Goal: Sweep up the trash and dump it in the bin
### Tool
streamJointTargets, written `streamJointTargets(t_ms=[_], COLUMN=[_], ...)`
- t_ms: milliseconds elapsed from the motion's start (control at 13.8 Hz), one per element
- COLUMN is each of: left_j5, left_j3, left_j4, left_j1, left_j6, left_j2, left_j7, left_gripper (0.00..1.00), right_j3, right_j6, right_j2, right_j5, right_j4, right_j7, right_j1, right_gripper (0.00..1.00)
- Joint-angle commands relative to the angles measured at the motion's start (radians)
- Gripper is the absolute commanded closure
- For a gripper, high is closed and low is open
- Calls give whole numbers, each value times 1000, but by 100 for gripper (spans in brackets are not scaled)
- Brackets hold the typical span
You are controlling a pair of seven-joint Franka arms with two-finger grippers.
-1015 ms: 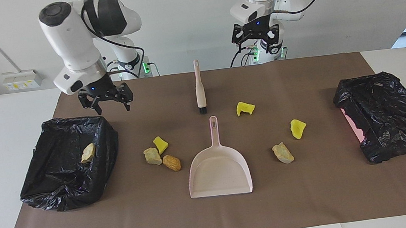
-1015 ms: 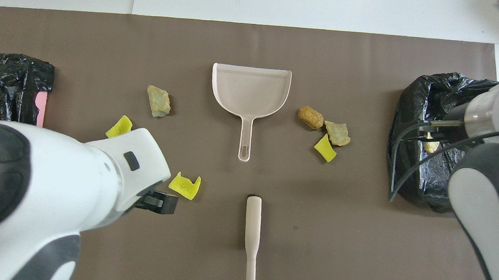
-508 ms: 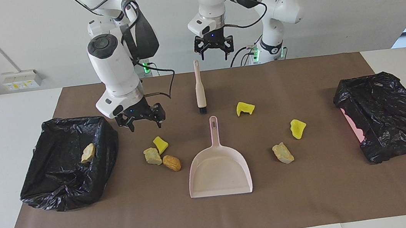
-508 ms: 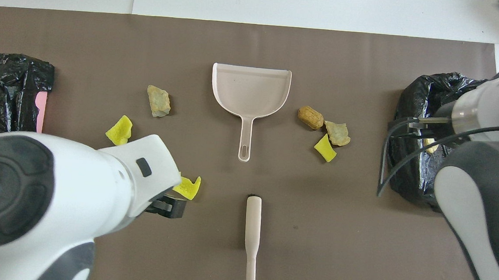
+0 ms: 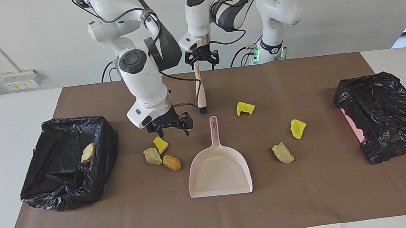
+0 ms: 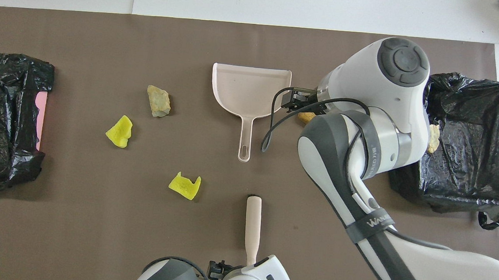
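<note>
Trash lies scattered on the brown surface (image 5: 314, 201) around the dustpan (image 5: 219, 171): yellow chunks (image 5: 245, 108), tan lumps (image 5: 282, 153) and a brown lump (image 5: 172, 162). One tan scrap (image 5: 88, 153) sits in the black bin (image 5: 65, 173). The right gripper (image 5: 171, 127) hangs over the cluster and the left gripper (image 5: 202, 57) over the brush (image 5: 200, 95) handle, both with fingers apart.

A robotics lab — two white arms (image 5: 144, 78) bolted at a white table (image 5: 1, 115), brown paper mat (image 5: 313, 193) laid flat, bare walls, wall sockets (image 5: 20, 80) — nothing homely.
</note>
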Motion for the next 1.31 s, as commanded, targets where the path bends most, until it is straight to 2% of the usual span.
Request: streamJointTargets(t_ms=[0, 218, 363, 580, 798, 870, 1015, 1233], left_j5=[-6, -6, -6, -7, -9, -15, -18, -18], left_j3=[20, 20, 20, 20, 20, 20, 20, 23], left_j4=[-15, -15, -13, -15, -15, -15, -10, -1], left_j1=[-34, -48, -54, -56, -56, -56, -56, -44], left_j6=[55, 89, 92, 89, 87, 86, 54, 24], left_j2=[22, 77, 82, 79, 79, 79, 76, 54], left_j7=[-2, -10, -13, -27, -35, -35, -33, -25], left_gripper=[0, 0, 0, 0, 38, 53, 98, 100], right_j3=[29, 27, 29, 29, 29, 29, 29, 29], right_j6=[44, 103, 127, 161, 167, 169, 169, 167], right_j2=[90, 136, 135, 124, 129, 129, 127, 120], right_j5=[4, -2, 1, 5, -2, -2, -2, -2], right_j4=[79, 76, 62, -14, -41, -41, -42, -68], right_j7=[29, 65, 72, 63, 27, 27, 29, 29], right_j1=[27, 98, 104, 127, 130, 132, 130, 132], right_gripper=[0, 0, 0, 0, 0, 0, 0, 20])
